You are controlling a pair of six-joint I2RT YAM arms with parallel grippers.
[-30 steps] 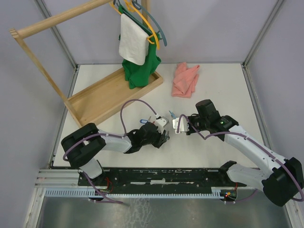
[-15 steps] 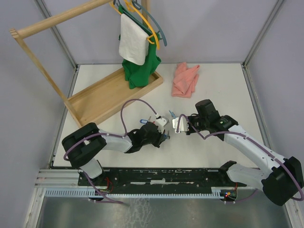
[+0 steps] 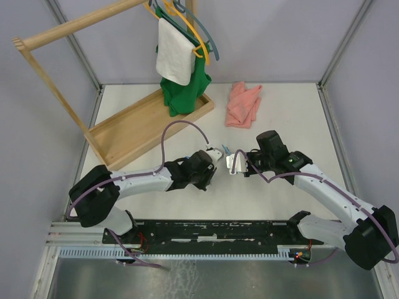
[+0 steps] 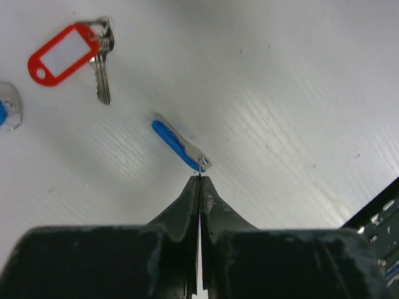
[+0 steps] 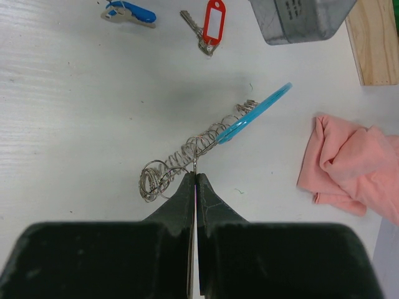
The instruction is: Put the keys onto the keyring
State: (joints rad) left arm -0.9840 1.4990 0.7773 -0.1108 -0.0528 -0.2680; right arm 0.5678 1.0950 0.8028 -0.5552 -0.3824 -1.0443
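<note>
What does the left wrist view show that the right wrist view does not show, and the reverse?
Left wrist only: the left gripper's closed fingers. Right wrist only: the right gripper shut on the keyring, plus the pink cloth. Both: the blue-tagged key, and the red-tagged key on the white table.

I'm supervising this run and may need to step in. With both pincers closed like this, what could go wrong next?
1. The left pincer holds the blue-tagged key only by its very tip, so the key may pivot or slip out on the way to the ring.
2. The right pincer pinches one thin strand of the keyring, whose coil looks springy; it could flex or slide away when the key pushes in.
</note>
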